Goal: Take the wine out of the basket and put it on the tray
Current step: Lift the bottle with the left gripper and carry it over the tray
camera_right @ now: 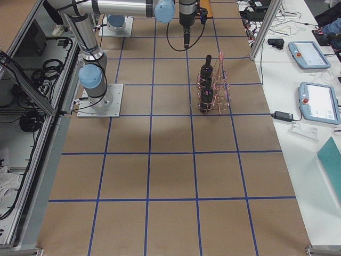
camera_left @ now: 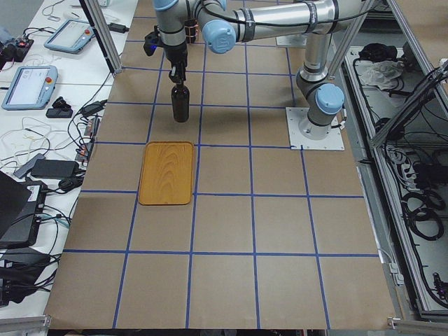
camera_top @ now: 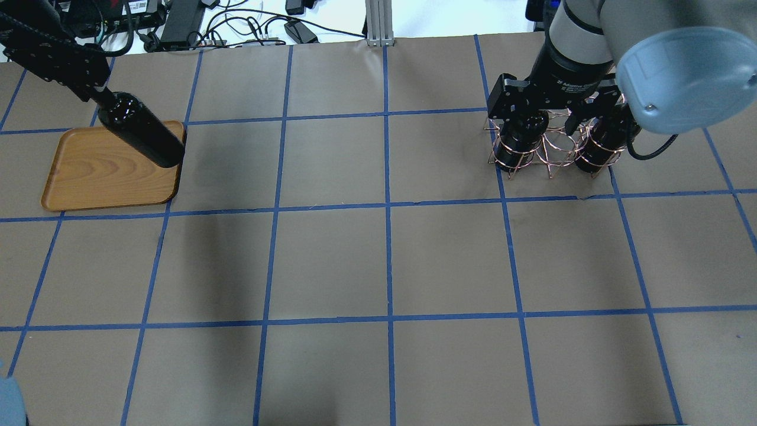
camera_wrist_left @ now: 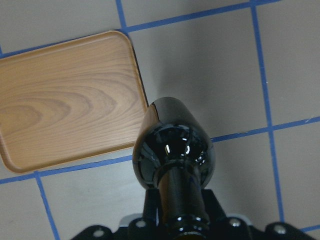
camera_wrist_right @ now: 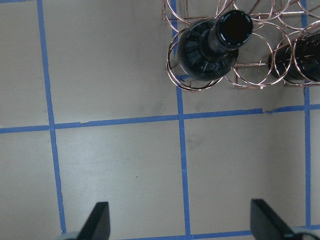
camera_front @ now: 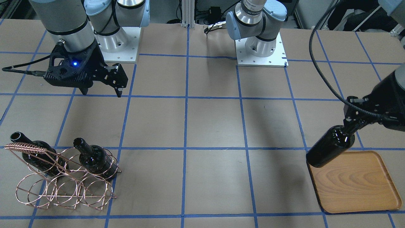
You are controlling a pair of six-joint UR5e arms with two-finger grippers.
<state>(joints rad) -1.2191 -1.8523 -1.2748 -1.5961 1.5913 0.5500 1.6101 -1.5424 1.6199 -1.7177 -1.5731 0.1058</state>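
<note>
My left gripper (camera_front: 349,122) is shut on the neck of a near-black wine bottle (camera_front: 330,146) and holds it upright in the air. In the left wrist view the bottle (camera_wrist_left: 172,145) hangs beside the edge of the wooden tray (camera_wrist_left: 65,110), just off it. The tray (camera_top: 100,174) lies flat with nothing on it. The copper wire basket (camera_front: 63,186) holds two more bottles, one (camera_front: 95,158) beside the other (camera_front: 34,155). My right gripper (camera_front: 102,92) is open and empty, above the table on the robot's side of the basket (camera_wrist_right: 250,80).
Brown paper with blue tape grid lines (camera_top: 387,207) covers the table. The two arm bases (camera_front: 261,47) stand at the robot's edge. Cables and devices (camera_top: 177,23) lie beyond the far edge.
</note>
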